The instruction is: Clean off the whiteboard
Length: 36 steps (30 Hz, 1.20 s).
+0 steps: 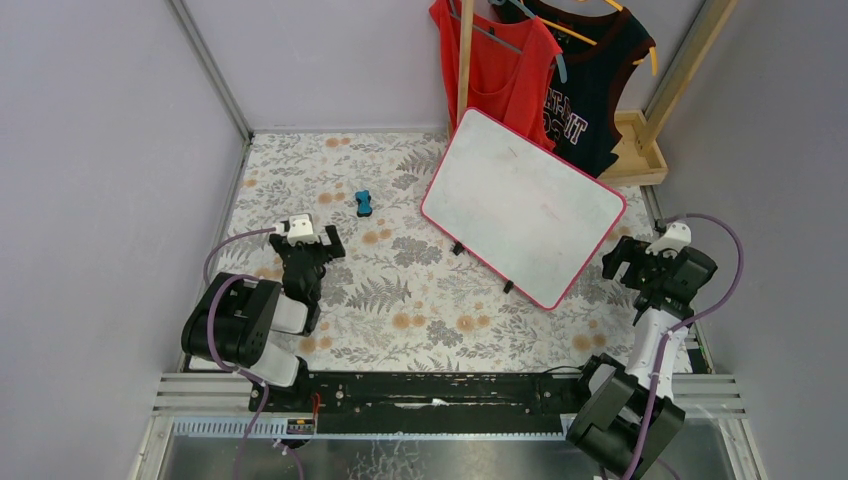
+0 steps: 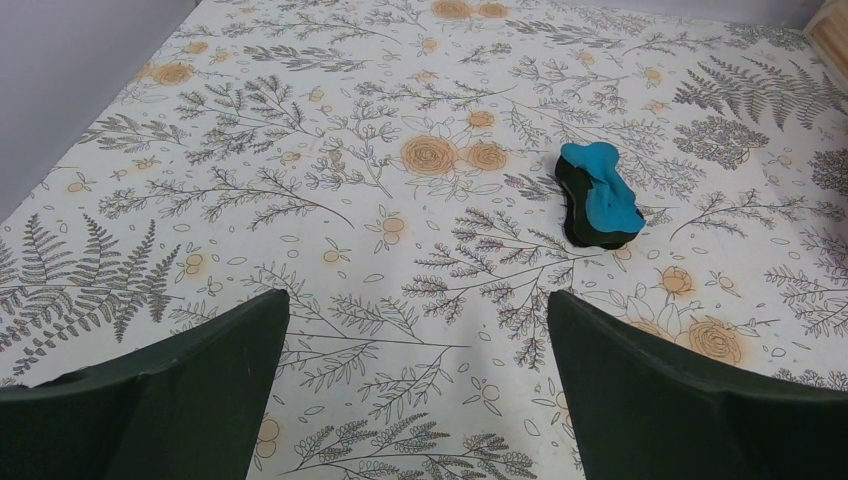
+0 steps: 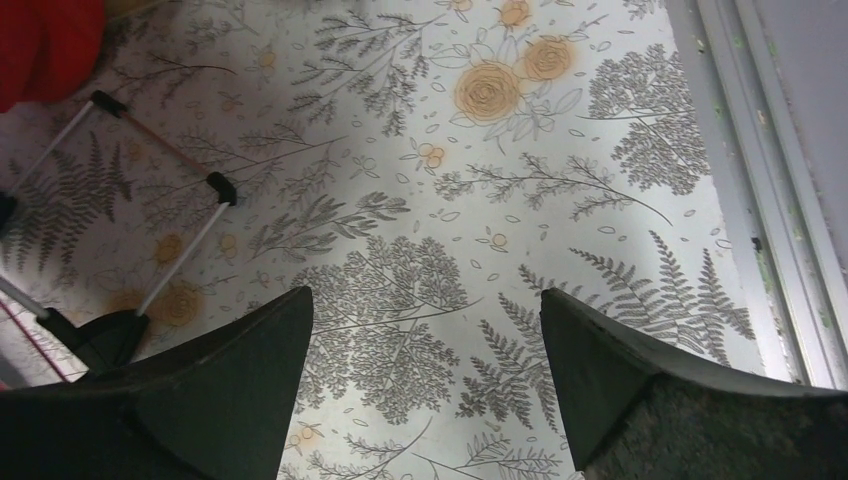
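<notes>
The whiteboard (image 1: 520,200), white with a thin pink-red frame, stands tilted on small black feet at the back right of the floral table, with faint reddish smudges on its face. A small blue bone-shaped eraser (image 1: 364,203) lies on the table to its left; it also shows in the left wrist view (image 2: 598,195), ahead and to the right of the fingers. My left gripper (image 1: 310,240) is open and empty, near-left of the eraser. My right gripper (image 1: 650,258) is open and empty, just off the board's right corner. Its wrist view shows the board's wire legs and a black foot (image 3: 222,187).
A red tank top (image 1: 500,60) and a dark one (image 1: 590,90) hang on a wooden rack (image 1: 640,150) behind the board. Grey walls close in left and right. A metal rail (image 3: 760,180) runs along the table's right edge.
</notes>
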Each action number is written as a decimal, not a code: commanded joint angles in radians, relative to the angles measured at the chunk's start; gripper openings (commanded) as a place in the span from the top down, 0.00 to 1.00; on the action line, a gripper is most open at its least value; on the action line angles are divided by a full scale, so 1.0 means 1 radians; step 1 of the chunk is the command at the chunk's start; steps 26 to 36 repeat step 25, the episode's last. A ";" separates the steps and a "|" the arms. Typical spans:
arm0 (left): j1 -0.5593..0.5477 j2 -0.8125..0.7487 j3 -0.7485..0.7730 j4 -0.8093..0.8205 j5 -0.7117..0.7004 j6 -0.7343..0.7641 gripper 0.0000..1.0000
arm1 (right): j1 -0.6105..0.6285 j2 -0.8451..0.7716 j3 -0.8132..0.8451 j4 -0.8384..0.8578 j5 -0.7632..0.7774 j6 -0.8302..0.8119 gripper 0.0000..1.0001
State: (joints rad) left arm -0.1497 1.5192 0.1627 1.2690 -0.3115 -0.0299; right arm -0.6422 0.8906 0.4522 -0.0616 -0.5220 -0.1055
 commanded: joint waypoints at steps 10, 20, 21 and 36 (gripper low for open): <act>0.012 0.004 0.026 0.036 -0.009 -0.003 0.00 | -0.003 0.012 0.018 0.064 -0.060 0.129 0.09; 0.019 0.005 0.032 0.021 0.003 -0.006 0.00 | -0.002 -0.037 -0.034 0.131 -0.114 0.150 0.13; 0.019 0.004 0.033 0.020 0.004 -0.008 0.00 | -0.001 -0.043 -0.038 0.134 -0.111 0.147 0.13; 0.021 0.004 0.035 0.015 0.009 -0.009 0.00 | -0.002 -0.055 -0.034 0.093 -0.105 0.110 0.08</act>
